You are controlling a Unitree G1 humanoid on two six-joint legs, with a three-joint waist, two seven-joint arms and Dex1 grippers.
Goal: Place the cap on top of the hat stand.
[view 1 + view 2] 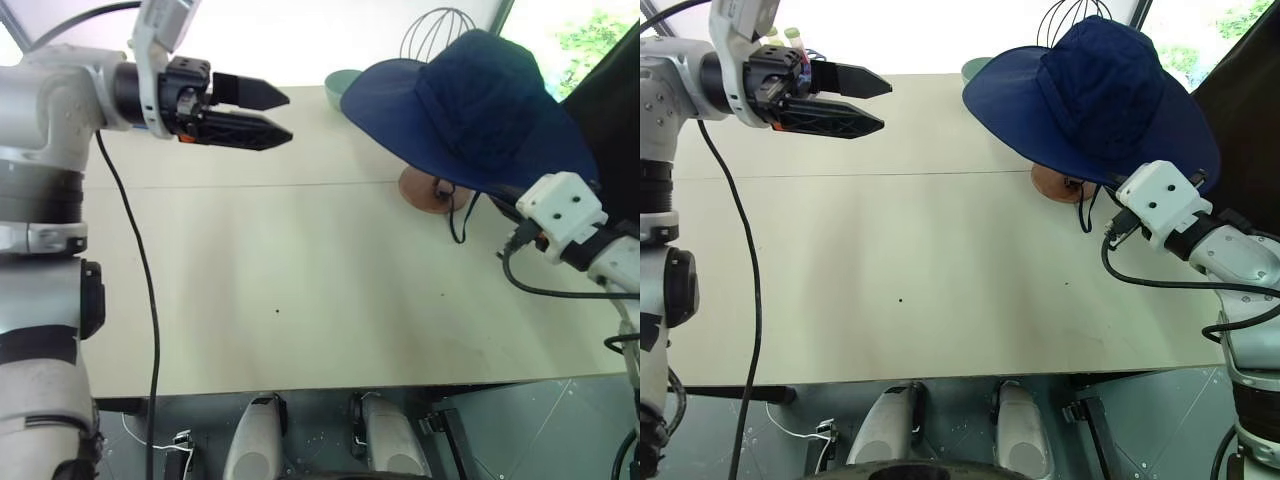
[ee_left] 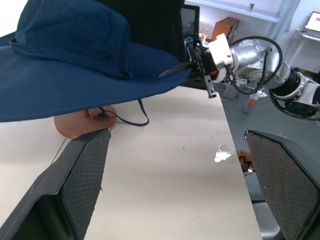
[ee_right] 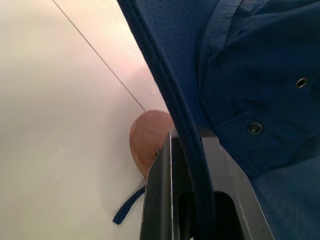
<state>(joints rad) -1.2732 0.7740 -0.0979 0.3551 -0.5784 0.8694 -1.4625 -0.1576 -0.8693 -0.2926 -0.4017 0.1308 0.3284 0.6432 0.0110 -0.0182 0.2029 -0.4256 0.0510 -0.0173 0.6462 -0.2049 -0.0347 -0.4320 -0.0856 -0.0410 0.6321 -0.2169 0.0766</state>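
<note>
Jaws first — our right gripper (image 3: 192,165) pinches the cap (image 1: 480,110) brim edge, crown up over the hat stand (image 1: 432,190); our left gripper (image 1: 280,115) gapes, well apart.

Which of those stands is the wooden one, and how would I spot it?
Look to the far right of the pale table, under the big navy cap. A round brown base peeks out there: the hat stand. The black wire stand behind has a balloon-shaped cage instead.
</note>
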